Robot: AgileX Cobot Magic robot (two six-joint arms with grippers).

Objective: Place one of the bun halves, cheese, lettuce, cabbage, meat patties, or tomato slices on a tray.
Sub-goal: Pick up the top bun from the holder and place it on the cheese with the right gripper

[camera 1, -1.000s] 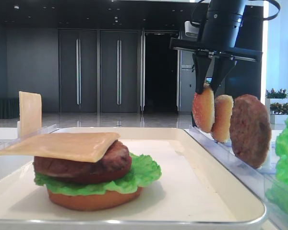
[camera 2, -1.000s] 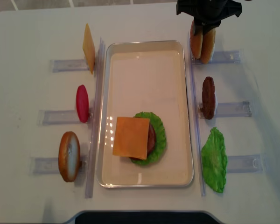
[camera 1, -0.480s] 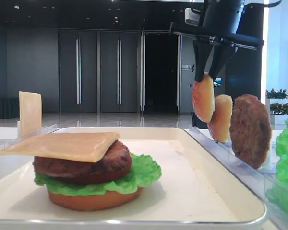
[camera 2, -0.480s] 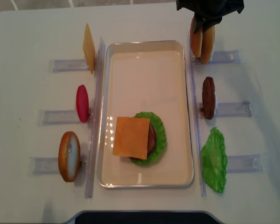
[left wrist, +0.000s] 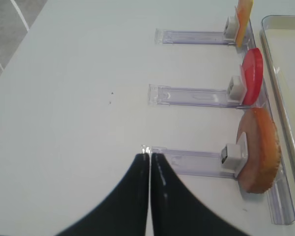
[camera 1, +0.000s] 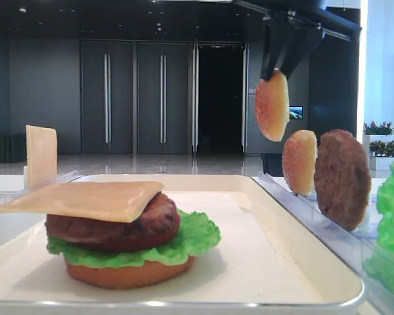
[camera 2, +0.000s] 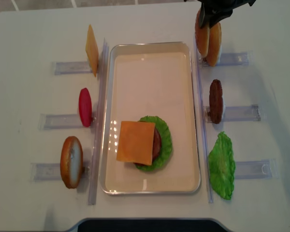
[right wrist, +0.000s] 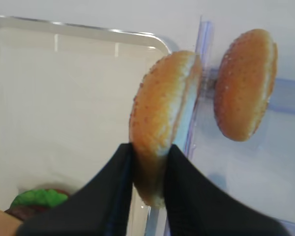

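Midway, right hand clamps the bun half on edge, clear of its rack above the tray rim; left hand shut, idle; placing remains.

A white tray sits in the middle of a pale table, holding a stacked burger: a cheese slice over a patty and lettuce. Left of the tray, clear racks hold a cheese slice on edge, a red slice and a bun half. On the right stand a patty and a lettuce leaf, and at the top right a dark gripper hangs over two bun halves.
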